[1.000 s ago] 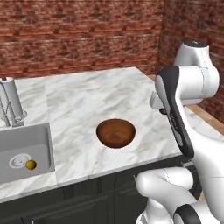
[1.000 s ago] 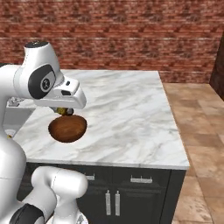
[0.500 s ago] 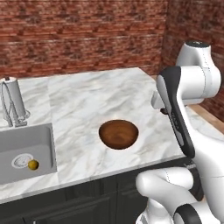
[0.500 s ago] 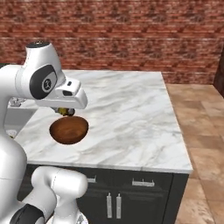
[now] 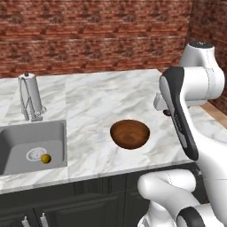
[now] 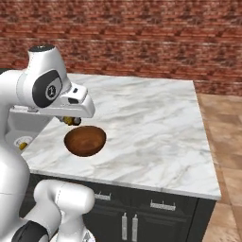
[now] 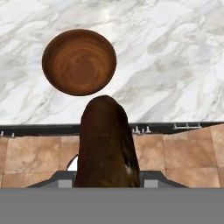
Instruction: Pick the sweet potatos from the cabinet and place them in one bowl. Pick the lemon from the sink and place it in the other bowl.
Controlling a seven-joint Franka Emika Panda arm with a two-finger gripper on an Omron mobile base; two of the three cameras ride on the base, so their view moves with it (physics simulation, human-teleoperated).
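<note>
Gripper (image 6: 72,121): I have the jaws clamped on one sweet potato (image 7: 107,142), held above the marble counter (image 5: 97,102).
Wooden bowl (image 7: 79,61): empty, at 12 o'clock from the tuber in the hand view; not yet under it.
Step in hand: I judge this the carry to the bowl.
Method: centre the tuber over the bowl's middle, lower close to the rim, then release.
Risk: an early release drops it on the counter edge.
Lemon (image 5: 44,158): in the sink (image 5: 17,137), beside the drain.
</note>
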